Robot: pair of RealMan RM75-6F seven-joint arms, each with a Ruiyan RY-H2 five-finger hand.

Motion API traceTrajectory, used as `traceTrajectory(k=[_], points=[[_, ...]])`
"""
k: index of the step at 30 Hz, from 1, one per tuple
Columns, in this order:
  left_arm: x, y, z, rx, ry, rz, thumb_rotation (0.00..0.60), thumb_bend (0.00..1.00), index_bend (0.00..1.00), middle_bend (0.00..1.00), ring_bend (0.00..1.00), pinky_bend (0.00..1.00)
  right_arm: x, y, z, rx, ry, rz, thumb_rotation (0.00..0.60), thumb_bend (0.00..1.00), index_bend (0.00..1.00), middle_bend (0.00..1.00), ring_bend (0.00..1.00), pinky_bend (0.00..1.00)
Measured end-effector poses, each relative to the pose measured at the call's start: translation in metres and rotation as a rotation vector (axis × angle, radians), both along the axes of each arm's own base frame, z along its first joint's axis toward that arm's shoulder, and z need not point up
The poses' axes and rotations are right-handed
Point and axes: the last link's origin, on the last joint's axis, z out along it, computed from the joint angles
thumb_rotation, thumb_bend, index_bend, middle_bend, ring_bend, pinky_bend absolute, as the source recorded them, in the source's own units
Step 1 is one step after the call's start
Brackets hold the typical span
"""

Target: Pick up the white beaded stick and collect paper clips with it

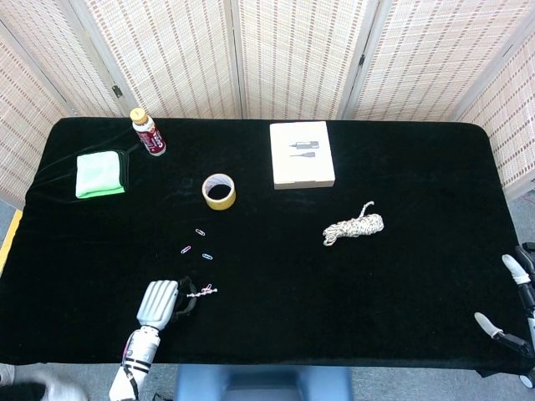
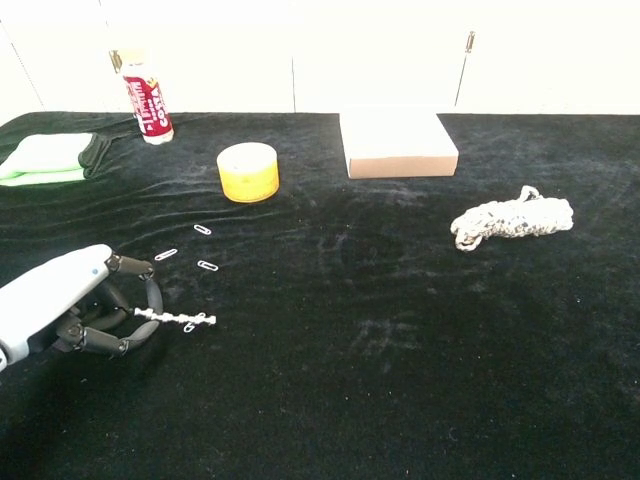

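1. cloth (image 1: 100, 174), green with a dark edge, is lying folded at the far left of the black table (image 1: 401, 284), toward ten o'clock from the table's middle.
2. left hand (image 1: 160, 302) is sitting low at about seven o'clock, fingers curled and pinching the near end of the white beaded stick (image 1: 201, 292); in the chest view the same hand (image 2: 75, 312) is holding the stick (image 2: 172, 319) level just over the cloth surface, pointing toward three o'clock.
3. one paper clip (image 2: 196, 321) is lying right at the stick's far tip; whether it is clinging to the stick i cannot tell.
4. three loose paper clips (image 1: 196, 244) are lying at twelve o'clock from the stick, well apart from it.
5. red-labelled bottle (image 1: 148, 133) is standing upright at eleven o'clock, just beside the cloth.
6. yellow tape roll (image 1: 219, 191) is lying flat near the middle, at twelve o'clock from the clips.
7. pale box (image 1: 302, 154) is lying flat at two o'clock from the tape.
8. bundle of white cord (image 1: 354, 225) is resting at four o'clock from the box.
9. right hand (image 1: 512, 305) is showing only partly at the far right edge, fingers spread and holding nothing.
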Motion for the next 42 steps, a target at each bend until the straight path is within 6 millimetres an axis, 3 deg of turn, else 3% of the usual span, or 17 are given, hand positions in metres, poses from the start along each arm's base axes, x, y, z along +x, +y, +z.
traceTrajectory(k=[17, 26, 32, 40, 42], points=[[-0.004, 0.004, 0.007, 0.023, -0.004, 0.015, 0.6, 0.57, 0.92, 1.0, 1.0, 1.0, 0.0, -0.002, -0.002, 0.004, 0.008, -0.006, 0.6, 0.18, 0.0, 0.0, 0.0, 0.0], [-0.019, 0.016, 0.047, 0.163, -0.012, 0.053, 0.6, 0.57, 0.92, 1.0, 1.0, 1.0, 0.0, -0.004, -0.004, 0.007, 0.013, -0.013, 0.6, 0.18, 0.0, 0.0, 0.0, 0.0], [-0.041, 0.021, 0.073, 0.239, -0.033, 0.119, 0.6, 0.57, 0.92, 1.0, 1.0, 1.0, 0.001, -0.008, -0.007, 0.017, 0.02, -0.023, 0.6, 0.18, 0.0, 0.0, 0.0, 0.0], [-0.063, 0.018, 0.079, 0.248, -0.056, 0.176, 0.6, 0.56, 0.91, 1.0, 1.0, 1.0, 0.001, -0.012, -0.011, 0.027, 0.03, -0.039, 0.6, 0.18, 0.0, 0.0, 0.0, 0.0], [-0.064, 0.018, 0.077, 0.24, -0.052, 0.173, 0.6, 0.51, 0.85, 1.0, 1.0, 1.0, 0.002, -0.013, -0.012, 0.031, 0.033, -0.041, 0.6, 0.18, 0.0, 0.0, 0.0, 0.0]])
